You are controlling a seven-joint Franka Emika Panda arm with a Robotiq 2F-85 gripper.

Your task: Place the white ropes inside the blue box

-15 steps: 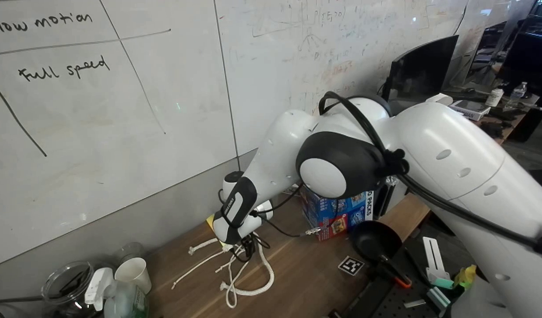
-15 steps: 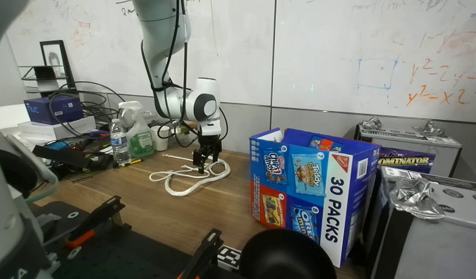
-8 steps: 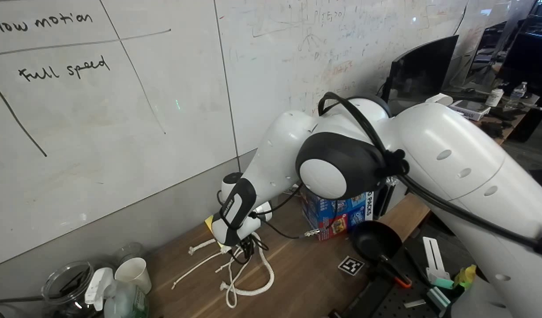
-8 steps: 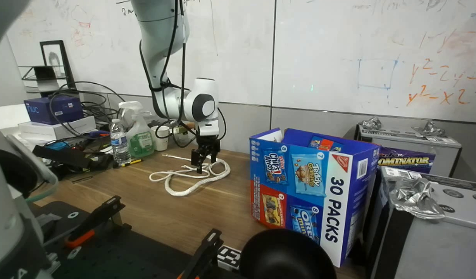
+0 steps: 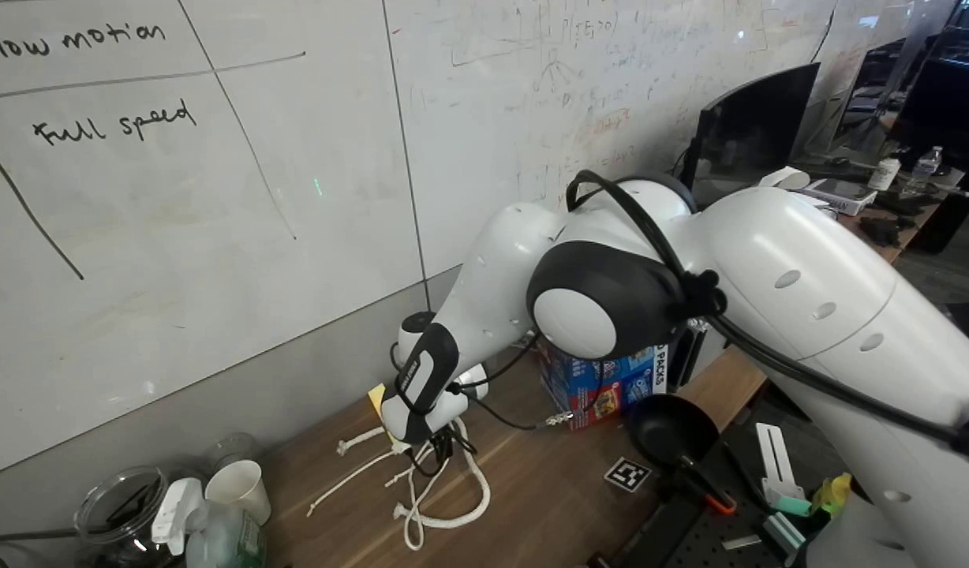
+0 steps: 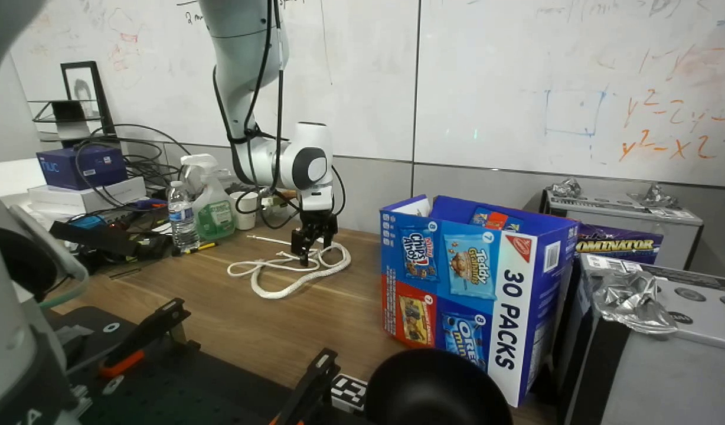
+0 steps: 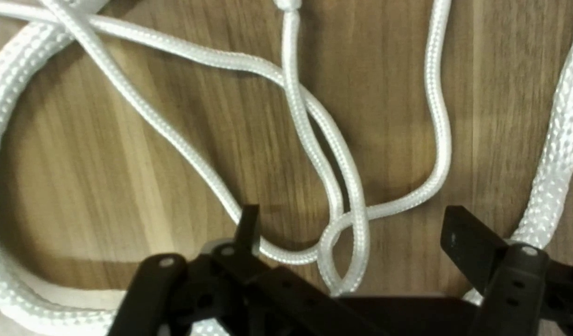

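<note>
The ropes [image 7: 359, 205] lie on the table [image 6: 339, 321] with a bare stretch between them and the open-topped box [image 6: 442, 283] at right — wall [image 6: 371, 198] along the far side. White, braided, thick and thin, they cross beneath the gripper [image 7: 352, 226] — fingers apart.

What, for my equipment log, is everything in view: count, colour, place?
white ropes: several, white, wooden tabletop
snack box: one, mainly blue, tabletop
frying pan: one, black, near box
fiducial marker: one, black and white, near pan
paper cup: one, white, tabletop
spray bottle: one, green and white, near cup
water bottle: at least one, clear, near spray bottle
appliances: two, grey, beside box
whiteboard: one, white, behind tabletop
clutter: uncounted, mixed colours, background
robot arm: one, white and black, over tabletop
hand: one, black, over ropes
</note>
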